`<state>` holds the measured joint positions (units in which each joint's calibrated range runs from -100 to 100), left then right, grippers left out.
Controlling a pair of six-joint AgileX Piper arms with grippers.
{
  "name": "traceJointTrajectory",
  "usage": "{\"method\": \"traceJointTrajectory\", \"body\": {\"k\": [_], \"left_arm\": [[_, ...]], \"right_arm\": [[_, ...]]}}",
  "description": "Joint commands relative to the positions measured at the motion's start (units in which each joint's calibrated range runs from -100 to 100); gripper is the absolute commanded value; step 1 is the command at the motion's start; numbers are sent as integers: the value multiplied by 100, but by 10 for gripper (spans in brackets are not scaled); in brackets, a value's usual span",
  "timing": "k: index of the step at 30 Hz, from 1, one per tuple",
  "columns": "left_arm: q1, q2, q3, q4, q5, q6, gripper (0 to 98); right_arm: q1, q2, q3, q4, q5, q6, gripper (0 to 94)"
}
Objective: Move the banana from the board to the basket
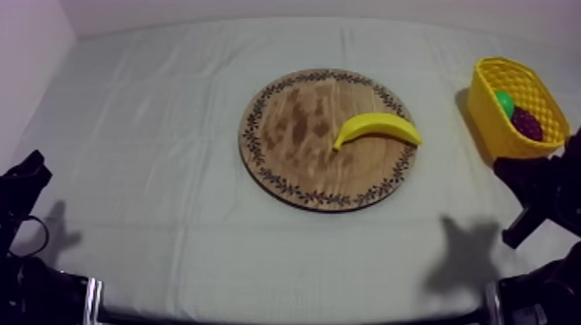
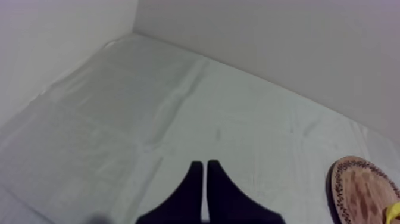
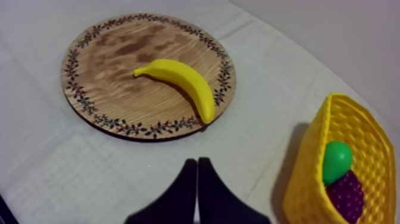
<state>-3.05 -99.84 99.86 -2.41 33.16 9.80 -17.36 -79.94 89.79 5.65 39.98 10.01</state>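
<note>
Banana (image 1: 377, 130) on wooden board (image 1: 294, 130), half toward yellow basket (image 1: 482, 102), long axis across tabletop | right tool (image 3: 197, 161) nearer, clenched empty, banana ahead | left tool (image 2: 205, 164) clenched empty, well apart

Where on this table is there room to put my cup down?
The cloth left of the wooden board is bare, so is the strip in front. The board's left half is free. Crowded: around the banana and the yellow basket at the right.
</note>
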Motion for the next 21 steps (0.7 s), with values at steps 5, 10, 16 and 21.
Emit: {"method": "traceJointTrajectory", "body": {"k": [5, 10, 16, 21], "left_arm": [[-2, 2, 3, -1, -1, -1, 1], [-2, 2, 3, -1, -1, -1, 1], [-2, 2, 3, -1, -1, -1, 1], [-2, 2, 3, -1, -1, -1, 1]], "right_arm": [[-298, 1653, -1735, 123, 988, 423, 6], [-496, 2763, -3065, 246, 1837, 818, 6], [-585, 4027, -4240, 411, 2407, 1204, 6], [-465, 5014, -4940, 422, 2562, 1576, 5]]}}
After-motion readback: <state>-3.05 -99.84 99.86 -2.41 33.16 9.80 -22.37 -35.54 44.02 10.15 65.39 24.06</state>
